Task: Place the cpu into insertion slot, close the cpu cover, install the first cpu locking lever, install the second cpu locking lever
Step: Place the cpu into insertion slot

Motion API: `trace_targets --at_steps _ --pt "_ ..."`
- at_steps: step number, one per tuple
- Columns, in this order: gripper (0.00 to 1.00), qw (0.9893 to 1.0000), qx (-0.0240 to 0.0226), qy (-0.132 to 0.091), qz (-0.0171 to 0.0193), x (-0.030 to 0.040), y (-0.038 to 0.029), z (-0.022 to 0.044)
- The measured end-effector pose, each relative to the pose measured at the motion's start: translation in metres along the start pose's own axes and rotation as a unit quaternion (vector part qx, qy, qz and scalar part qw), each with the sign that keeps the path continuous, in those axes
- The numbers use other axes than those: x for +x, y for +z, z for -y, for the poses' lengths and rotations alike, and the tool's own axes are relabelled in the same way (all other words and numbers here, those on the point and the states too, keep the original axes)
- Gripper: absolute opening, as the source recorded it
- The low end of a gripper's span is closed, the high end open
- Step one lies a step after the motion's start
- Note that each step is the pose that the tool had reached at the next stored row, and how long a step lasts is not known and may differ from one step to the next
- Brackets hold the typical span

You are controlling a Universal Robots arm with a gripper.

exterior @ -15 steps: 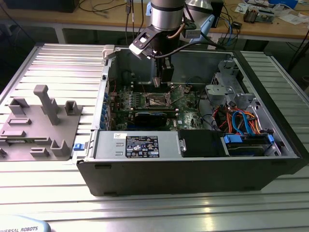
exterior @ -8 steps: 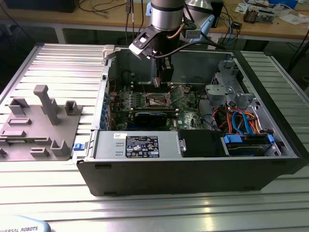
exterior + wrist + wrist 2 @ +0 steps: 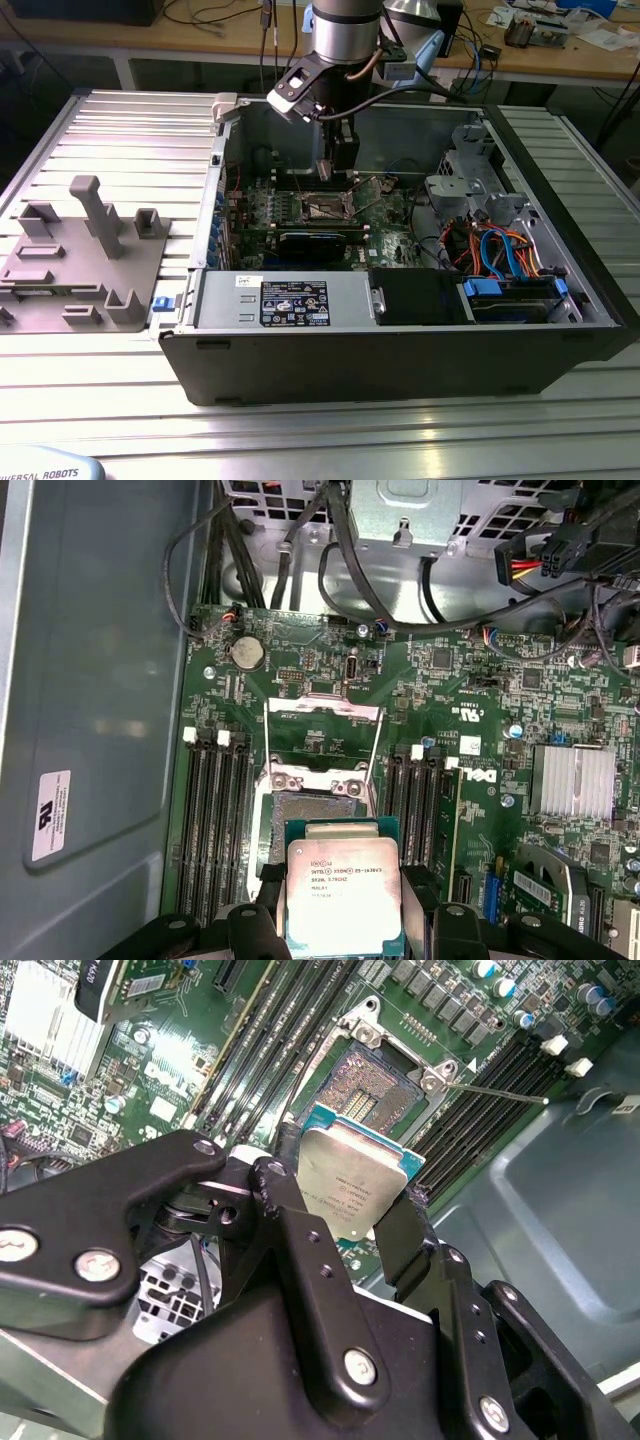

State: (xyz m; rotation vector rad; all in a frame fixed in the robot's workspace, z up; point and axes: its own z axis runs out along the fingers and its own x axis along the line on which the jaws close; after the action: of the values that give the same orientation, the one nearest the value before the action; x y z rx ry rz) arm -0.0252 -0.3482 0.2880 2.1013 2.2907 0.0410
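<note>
A robotics lab: slotted aluminium table point(image 3: 300, 430), cable-strewn workbench point(image 3: 585, 62) behind.

Plenty of open air above the insertion slot point(image 3: 310, 802), with the cpu cover point(image 3: 322, 710) flipped up at the edge away from the jaws. Tight on two sides though: rows of memory slots point(image 3: 215, 820) right beside the socket. Then the cpu point(image 3: 343, 895) clamped in the jaws, hanging partly over the slot. Thin locking lever point(image 3: 495, 1091) sticking out sideways across one memory bank. Bundle of black cables point(image 3: 380, 590) draped beyond the cover, grey case wall point(image 3: 100, 680) past the slots on one side, finned heatsink point(image 3: 573, 780) on the other.
</note>
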Motion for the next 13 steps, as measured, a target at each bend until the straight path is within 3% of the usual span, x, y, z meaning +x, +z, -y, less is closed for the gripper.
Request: trace_targets --at_steps 13 --pt "0.54 1.0000 0.0000 0.007 0.0003 0.0000 0.0005 0.0000"
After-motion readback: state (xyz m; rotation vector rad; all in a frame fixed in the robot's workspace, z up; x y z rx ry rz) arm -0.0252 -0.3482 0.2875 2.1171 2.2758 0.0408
